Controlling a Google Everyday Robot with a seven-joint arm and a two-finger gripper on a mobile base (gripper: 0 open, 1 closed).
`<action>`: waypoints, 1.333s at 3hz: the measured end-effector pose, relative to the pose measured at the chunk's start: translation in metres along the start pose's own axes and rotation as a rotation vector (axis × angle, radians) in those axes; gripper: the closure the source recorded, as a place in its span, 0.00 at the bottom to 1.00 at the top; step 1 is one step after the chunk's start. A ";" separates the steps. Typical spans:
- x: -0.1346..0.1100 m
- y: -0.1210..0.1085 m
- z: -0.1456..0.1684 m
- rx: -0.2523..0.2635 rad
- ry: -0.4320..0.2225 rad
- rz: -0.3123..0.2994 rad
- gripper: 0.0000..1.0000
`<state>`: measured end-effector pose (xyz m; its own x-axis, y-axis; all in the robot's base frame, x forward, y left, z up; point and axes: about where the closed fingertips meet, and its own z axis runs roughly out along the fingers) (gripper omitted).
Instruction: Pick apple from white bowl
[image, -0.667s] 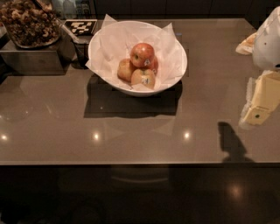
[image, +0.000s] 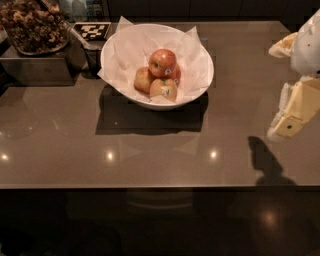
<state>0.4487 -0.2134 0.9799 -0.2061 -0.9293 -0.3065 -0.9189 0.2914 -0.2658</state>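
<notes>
Hand: my hand (image: 289, 122) hung at the far right edge of the view, over the right end of the bench (image: 150, 150). It was wide apart.
Apple: the big red apple (image: 162, 62) sat on top of the pile in the white bowl (image: 150, 104), resting on two paler apples (image: 142, 80) in front, with a smaller red apple (image: 176, 74) tucked just beside it on the right.
Bowl: it stood on the bench toward the back and left of centre, lined with crinkled paper (image: 125, 47) whose corners stuck up. A tray of nuts (image: 32, 25) stood near its left side.
Bearing: the apple lay well apart from my hand, off toward the left of the view and somewhat farther back.
Axis: the apple was round, so I judged there was no long axis to line up with.
Approach: I judged a reach from above best, since its top was clear while the other fruit crowded its lower sides.
Risk: the paper corners could snag on the way in.
</notes>
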 end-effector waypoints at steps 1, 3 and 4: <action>-0.009 -0.038 -0.004 0.066 -0.214 0.017 0.00; -0.059 -0.085 -0.028 0.070 -0.515 0.026 0.00; -0.060 -0.084 -0.005 0.076 -0.559 0.084 0.00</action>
<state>0.5364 -0.1838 1.0254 -0.0490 -0.6468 -0.7611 -0.8762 0.3937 -0.2781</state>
